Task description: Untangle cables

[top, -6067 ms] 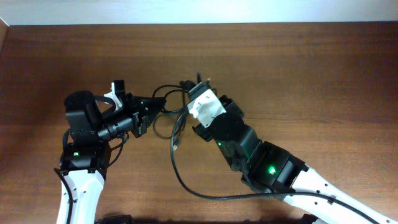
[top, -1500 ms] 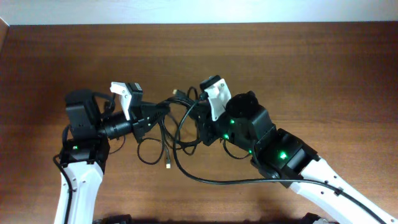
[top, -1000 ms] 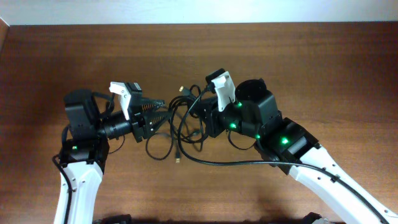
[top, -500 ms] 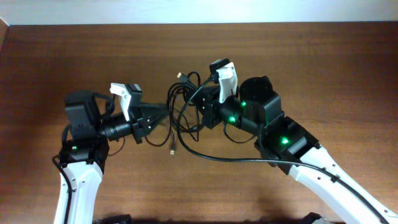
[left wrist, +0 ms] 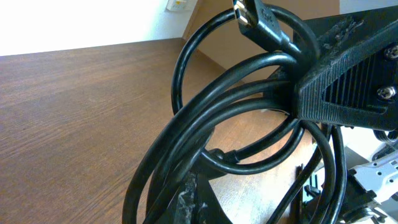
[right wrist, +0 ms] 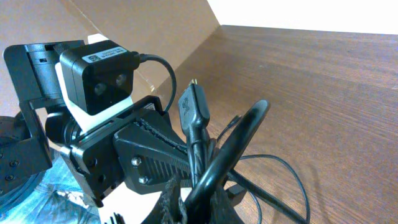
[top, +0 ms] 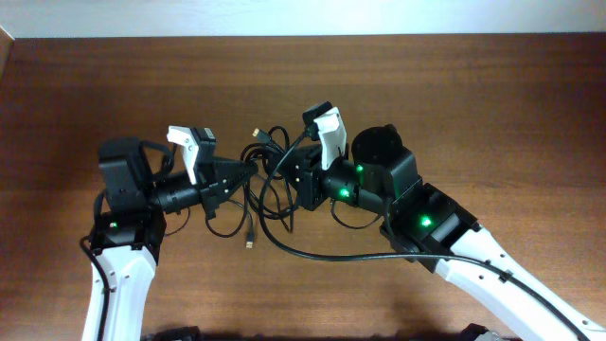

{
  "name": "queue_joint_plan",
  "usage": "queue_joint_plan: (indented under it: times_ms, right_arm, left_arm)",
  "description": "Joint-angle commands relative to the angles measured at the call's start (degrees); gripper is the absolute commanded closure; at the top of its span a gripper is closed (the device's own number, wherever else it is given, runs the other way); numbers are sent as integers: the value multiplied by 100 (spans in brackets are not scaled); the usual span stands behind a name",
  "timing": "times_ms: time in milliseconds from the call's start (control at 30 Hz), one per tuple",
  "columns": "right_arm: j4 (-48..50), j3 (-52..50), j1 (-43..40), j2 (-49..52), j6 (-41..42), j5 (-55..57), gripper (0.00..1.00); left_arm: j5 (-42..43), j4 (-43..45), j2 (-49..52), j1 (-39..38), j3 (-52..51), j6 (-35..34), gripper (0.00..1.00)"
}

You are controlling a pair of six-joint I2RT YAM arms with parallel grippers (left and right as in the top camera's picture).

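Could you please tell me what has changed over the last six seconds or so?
The right gripper, which had pulled the cables right and away, has swung back toward the left gripper, and the bundle is bunched between them. The loose plug end shifted left. Both grippers still grip the bundle; the left arm hardly moved.

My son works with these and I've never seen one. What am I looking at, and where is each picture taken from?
This is a robot with a left arm and a right arm at a wooden table. One picture looks down from a fixed camera above; the other two come from small cameras on each wrist, hence the close-ups. Between the arms is a tangle of thin black cables with plug ends. The left claw and the right claw both appear clamped on it, with loops and a plug trailing loose.
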Motion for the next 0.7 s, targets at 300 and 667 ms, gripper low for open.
queue_joint_plan:
  times_ms: [300,667]
  right_arm:
    - [-1165,85,-577,-33,22,1360,96]
    - [601,85,-573,-33,48,-343,95]
  left_arm:
    - [667,1132,-238,9,17,-1250,99]
    - [348,-765,-240,2,15,-1753,73]
